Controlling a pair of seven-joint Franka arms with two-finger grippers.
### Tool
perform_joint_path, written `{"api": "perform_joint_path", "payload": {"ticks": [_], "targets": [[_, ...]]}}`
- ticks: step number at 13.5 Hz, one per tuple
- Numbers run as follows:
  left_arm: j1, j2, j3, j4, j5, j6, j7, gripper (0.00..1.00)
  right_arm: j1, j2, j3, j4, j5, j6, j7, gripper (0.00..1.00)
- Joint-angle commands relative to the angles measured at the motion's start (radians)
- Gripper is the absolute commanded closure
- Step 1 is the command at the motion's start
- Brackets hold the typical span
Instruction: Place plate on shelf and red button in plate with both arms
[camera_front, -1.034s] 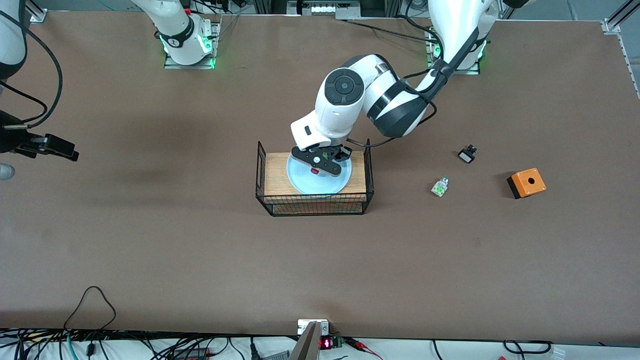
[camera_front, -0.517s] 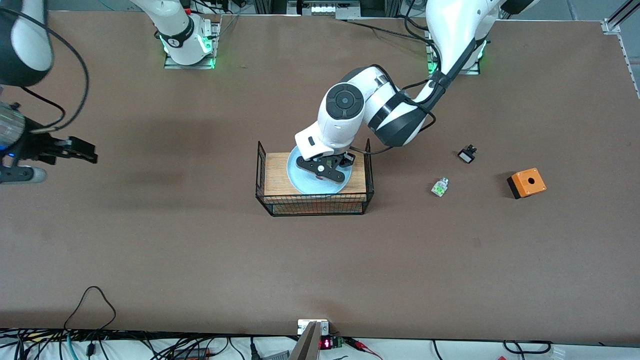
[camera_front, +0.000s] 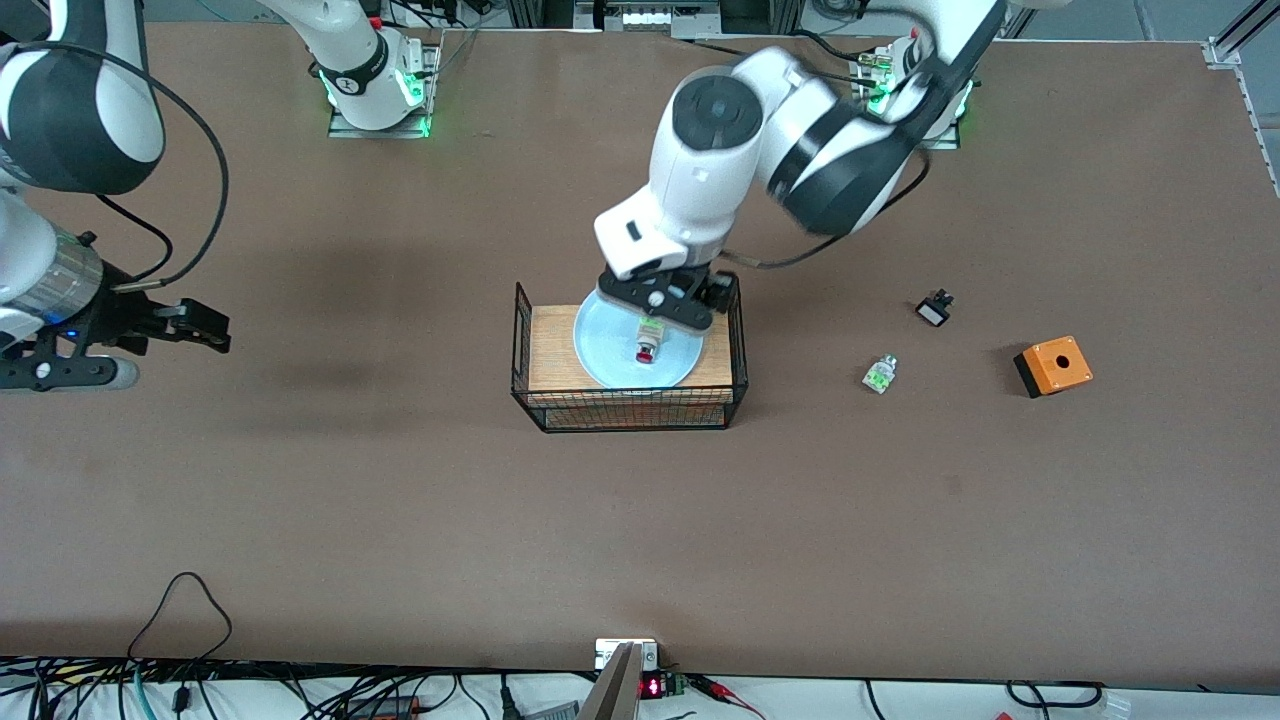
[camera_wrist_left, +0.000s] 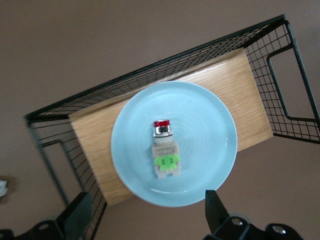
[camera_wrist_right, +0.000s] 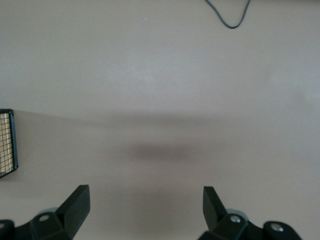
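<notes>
Tiny push-button switch with red cap, silver collar and whitish body with green marks (camera_wrist_left: 163, 148) lying flat in the middle of the round, shallow, glossy pale-blue plate (camera_wrist_left: 212, 115), plate resting on the light wooden board (camera_wrist_left: 227, 75) inside the black wire basket (camera_wrist_left: 280, 80). Black two-finger left gripper (camera_front: 664, 305) directly over the plate, fingers spread wide and empty, switch between them and lower down, not touching either finger. Long axis of the switch running cap-to-body, red cap end nearer the front camera, crosswise to the line between the two fingers in the left wrist view. Left arm clearly the nearer one; judged as release done, next move likely straight up and clear of the basket rim. Black two-finger right gripper (camera_front: 195, 327) waiting over bare brown tabletop (camera_wrist_right: 165, 75) toward the right arm's end, fingers apart and holding nothing, well apart from the basket. Green-capped switch (camera_front: 879, 373), small black part (camera_front: 934, 308) and orange box with a hole (camera_front: 1053, 366) toward the left arm's end, untouched.
</notes>
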Motion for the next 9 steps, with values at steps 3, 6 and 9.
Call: {"api": "perform_joint_path", "payload": {"ticks": [3, 6, 9], "targets": [[0.146, -0.154, -0.007, -0.030, 0.025, -0.241, 0.010, 0.00, -0.035, -0.026, -0.008, 0.004, 0.017, -0.009, 0.000, 0.00], [0.248, -0.195, -0.007, -0.028, 0.025, -0.273, 0.007, 0.00, -0.036, -0.043, -0.008, 0.004, 0.015, -0.051, -0.001, 0.00], [0.397, -0.221, -0.010, -0.035, 0.022, -0.330, 0.019, 0.00, -0.033, -0.048, -0.007, 0.005, 0.011, -0.067, 0.011, 0.00]]}}
